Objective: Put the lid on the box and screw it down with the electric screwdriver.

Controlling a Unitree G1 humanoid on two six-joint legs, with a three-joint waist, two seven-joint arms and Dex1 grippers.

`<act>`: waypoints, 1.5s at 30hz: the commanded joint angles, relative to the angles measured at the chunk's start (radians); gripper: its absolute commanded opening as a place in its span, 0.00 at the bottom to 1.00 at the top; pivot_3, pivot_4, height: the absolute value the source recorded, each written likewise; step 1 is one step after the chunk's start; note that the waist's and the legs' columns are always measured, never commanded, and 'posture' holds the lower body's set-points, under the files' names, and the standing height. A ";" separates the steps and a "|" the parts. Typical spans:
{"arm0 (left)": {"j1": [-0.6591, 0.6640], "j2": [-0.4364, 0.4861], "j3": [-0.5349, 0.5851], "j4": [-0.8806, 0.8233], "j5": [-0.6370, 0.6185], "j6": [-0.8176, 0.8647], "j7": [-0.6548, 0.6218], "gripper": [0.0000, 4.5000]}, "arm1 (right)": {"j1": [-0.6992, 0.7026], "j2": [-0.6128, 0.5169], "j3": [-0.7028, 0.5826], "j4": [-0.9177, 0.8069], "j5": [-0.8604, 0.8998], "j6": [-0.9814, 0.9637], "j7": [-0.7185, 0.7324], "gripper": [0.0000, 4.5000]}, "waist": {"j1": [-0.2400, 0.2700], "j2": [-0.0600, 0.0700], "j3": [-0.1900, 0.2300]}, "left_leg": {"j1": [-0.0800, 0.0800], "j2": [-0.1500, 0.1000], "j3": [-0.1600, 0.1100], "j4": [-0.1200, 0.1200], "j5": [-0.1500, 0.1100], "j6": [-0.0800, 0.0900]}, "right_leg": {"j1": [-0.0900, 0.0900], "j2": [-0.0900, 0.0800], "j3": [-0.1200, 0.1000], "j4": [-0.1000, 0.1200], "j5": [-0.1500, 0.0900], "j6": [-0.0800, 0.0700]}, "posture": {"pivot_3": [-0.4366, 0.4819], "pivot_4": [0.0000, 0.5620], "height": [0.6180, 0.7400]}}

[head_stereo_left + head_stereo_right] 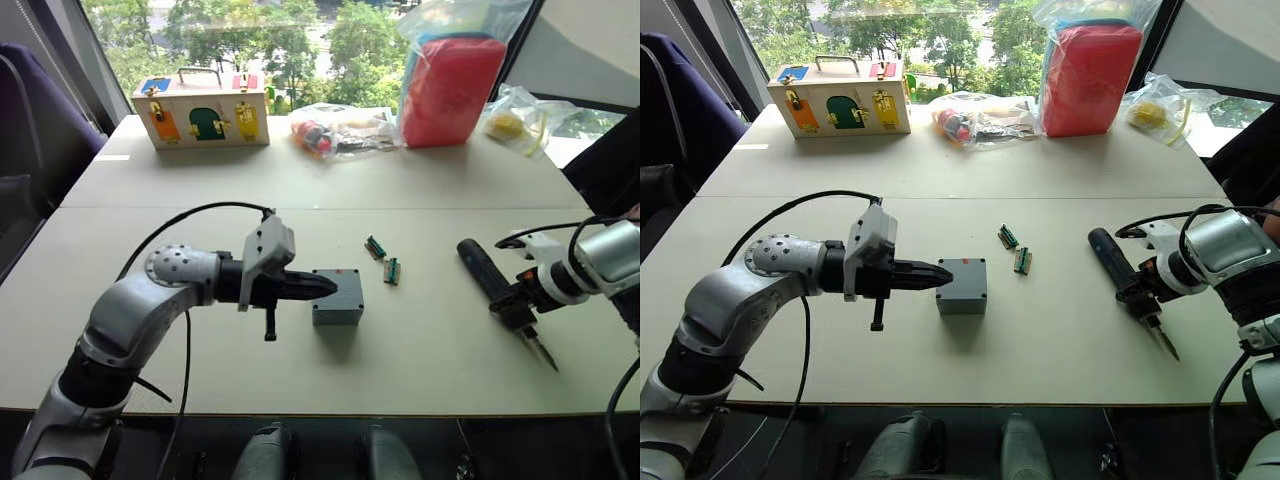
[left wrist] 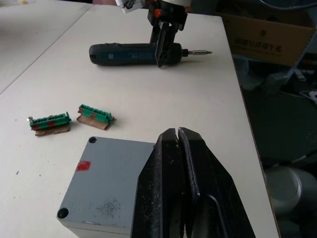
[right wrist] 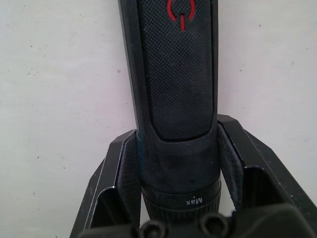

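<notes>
- left eye view: the left pincer (image 1: 322,287), fingers together, moves above the box (image 1: 337,297) with the lid (image 2: 106,181) already on top.
- the right pincer (image 3: 177,163) is clamped on the electric screwdriver (image 1: 492,281), lying on the tabletop (image 1: 430,340) well right of the box.
- advice: lift it, turn it tip down and seat the bit squarely in a corner hole.

Pale tabletop (image 1: 420,190); window (image 1: 290,40) behind, daylit green trees outside; dark chair (image 1: 30,110) at left.

"Max" on electric screwdriver (image 3: 176,74) collar, red power symbol on its grip
</notes>
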 commanded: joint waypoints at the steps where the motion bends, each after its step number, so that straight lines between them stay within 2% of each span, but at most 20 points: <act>1: -0.010 0.015 0.070 0.077 -0.002 -0.036 -0.017 0.00 | -0.163 0.051 -0.144 0.162 -0.064 -0.160 -0.089 0.39 | -0.007 0.001 0.001 | 0.000 0.000 0.001 0.000 0.000 0.000 | 0.000 0.000 0.001 0.000 0.001 0.001 | 0.48 0.27 1.00; 4: -0.037 0.018 0.088 0.151 -0.001 -0.051 -0.042 0.00 | -0.257 0.119 -0.302 0.193 -0.004 -0.243 -0.119 0.39 | -0.007 0.007 0.003 | 0.000 -0.001 0.004 -0.001 0.001 -0.002 | -0.004 0.002 0.003 0.001 0.001 0.002 | 0.48 0.27 1.00; 7: -0.072 0.016 0.078 0.197 0.005 -0.058 -0.068 0.00 | -0.246 0.207 -0.514 0.105 0.104 -0.291 -0.156 0.39 | -0.002 0.006 0.003 | -0.001 0.002 0.003 -0.003 0.004 -0.008 | -0.006 0.007 0.002 0.001 0.001 0.001 | 0.48 0.27 1.00; 10: -0.111 -0.006 0.042 0.258 0.045 -0.089 -0.076 0.00 | -0.152 0.353 -0.730 -0.105 0.210 -0.380 -0.248 0.39 | 0.005 0.005 0.003 | -0.002 0.004 0.002 -0.004 0.005 -0.008 | -0.004 0.007 0.002 0.001 0.001 0.001 | 0.48 0.27 1.00; 13: -0.145 -0.036 0.012 0.327 0.082 -0.115 -0.089 0.00 | -0.048 0.493 -0.812 -0.308 0.266 -0.464 -0.318 0.39 | 0.017 0.005 0.003 | -0.001 0.002 0.002 -0.001 0.004 -0.008 | -0.002 0.005 0.002 0.001 0.001 0.002 | 0.48 0.27 1.00; 15: -0.153 -0.044 0.002 0.347 0.091 -0.122 -0.106 0.00 | -0.007 0.535 -0.819 -0.380 0.283 -0.486 -0.340 0.39 | 0.023 0.005 0.003 | -0.001 0.000 0.003 0.000 0.004 -0.007 | -0.002 0.004 0.002 0.003 0.001 0.003 | 0.48 0.27 1.00; 19: -0.172 -0.044 -0.044 0.358 0.115 -0.126 -0.165 0.00 | 0.167 0.665 -0.718 -0.631 0.302 -0.580 -0.352 0.39 | 0.021 0.005 0.003 | -0.002 -0.001 0.002 0.001 0.004 -0.006 | -0.003 0.004 0.002 0.008 0.001 0.003 | 0.48 0.27 1.00; 23: -0.177 -0.055 -0.098 0.389 0.178 -0.163 -0.185 0.00 | 0.274 0.742 -0.659 -0.735 0.302 -0.632 -0.382 0.39 | 0.015 0.004 0.003 | -0.001 -0.001 0.003 0.001 0.004 -0.006 | -0.004 0.005 0.003 0.009 0.001 0.003 | 0.48 0.27 1.00; 29: -0.175 -0.078 -0.151 0.424 0.255 -0.221 -0.195 0.00 | 0.337 0.779 -0.562 -0.758 0.252 -0.707 -0.411 0.39 | 0.015 0.004 0.003 | -0.001 0.000 0.002 0.001 0.003 -0.005 | -0.004 0.005 0.002 0.009 0.001 0.002 | 0.48 0.27 1.00; 32: -0.179 -0.113 -0.162 0.461 0.306 -0.258 -0.152 0.00 | 0.357 0.779 -0.530 -0.749 0.229 -0.739 -0.410 0.39 | 0.018 0.004 0.003 | -0.001 0.000 0.002 0.001 0.003 -0.005 | -0.004 0.006 0.002 0.009 0.001 0.002 | 0.48 0.27 1.00; 45: -0.147 -0.139 -0.163 0.437 0.329 -0.247 -0.144 0.00 | 0.391 0.744 -0.492 -0.695 0.189 -0.805 -0.382 0.39 | 0.018 0.004 0.003 | -0.001 0.000 0.002 0.001 0.001 -0.001 | -0.004 0.005 0.002 0.009 0.001 0.002 | 0.48 0.27 1.00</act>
